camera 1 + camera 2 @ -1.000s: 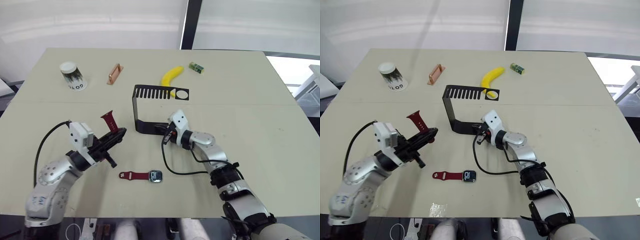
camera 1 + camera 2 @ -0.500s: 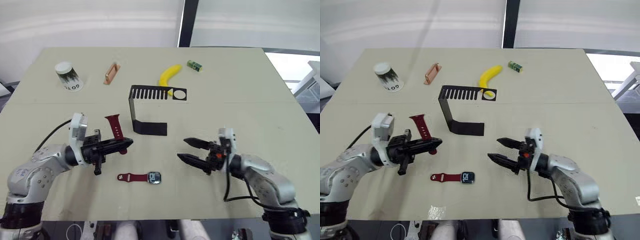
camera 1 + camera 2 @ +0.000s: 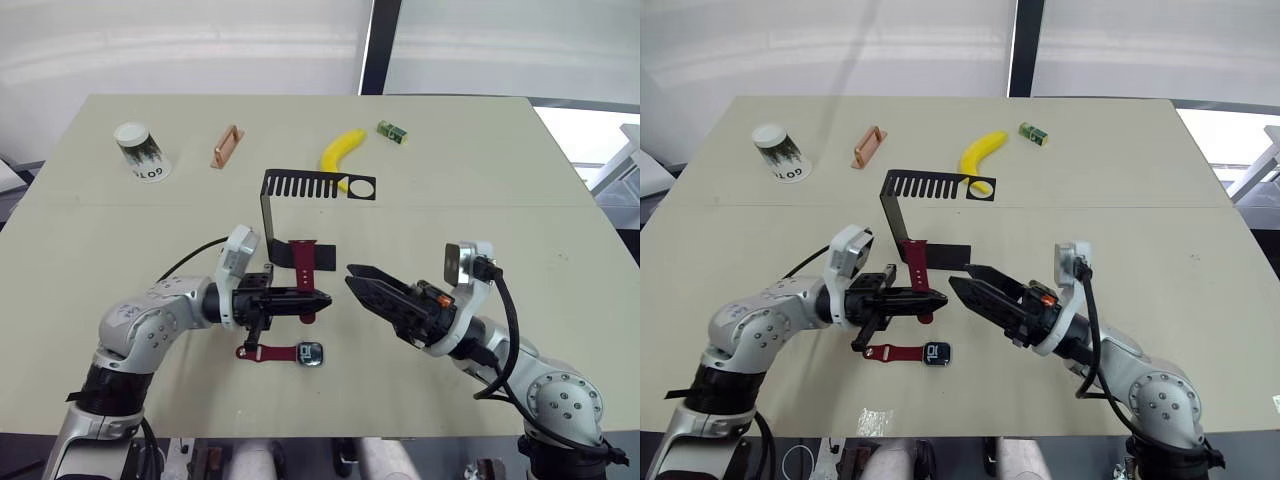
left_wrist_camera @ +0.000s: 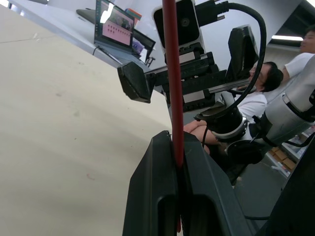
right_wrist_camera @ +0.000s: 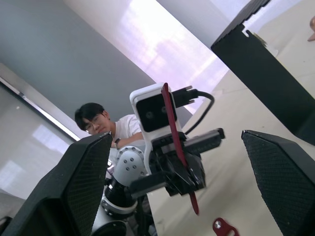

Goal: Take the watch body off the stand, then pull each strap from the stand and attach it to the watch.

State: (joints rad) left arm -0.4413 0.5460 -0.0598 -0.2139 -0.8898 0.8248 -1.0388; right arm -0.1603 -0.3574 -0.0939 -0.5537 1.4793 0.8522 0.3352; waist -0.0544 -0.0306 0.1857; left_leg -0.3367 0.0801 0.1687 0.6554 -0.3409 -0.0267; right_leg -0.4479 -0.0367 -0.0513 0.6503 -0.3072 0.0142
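The black stand (image 3: 299, 222) rests mid-table with its slotted arm on top. On the table in front of it lies the watch body (image 3: 311, 353), with one maroon strap (image 3: 264, 351) at its left side. My left gripper (image 3: 320, 298) is shut on the second maroon strap (image 3: 304, 262), which stands upright from the fingers (image 4: 162, 162) above the table. My right gripper (image 3: 352, 277) is open, its tips a short way right of that strap and pointing at it. Seen from the right wrist, the strap (image 5: 172, 122) stands between the spread fingers (image 5: 74, 187).
Along the far side stand a paper cup (image 3: 140, 152), a copper-coloured piece (image 3: 227, 147), a banana (image 3: 342, 152) and a small green box (image 3: 391, 131). A seated person (image 4: 256, 98) is beyond the table's near edge. Bare tabletop stretches to the far right.
My left gripper has carried the strap rightward to the middle, in front of the stand. My right gripper opened within the last second, swung away from the stand's base and now faces the strap.
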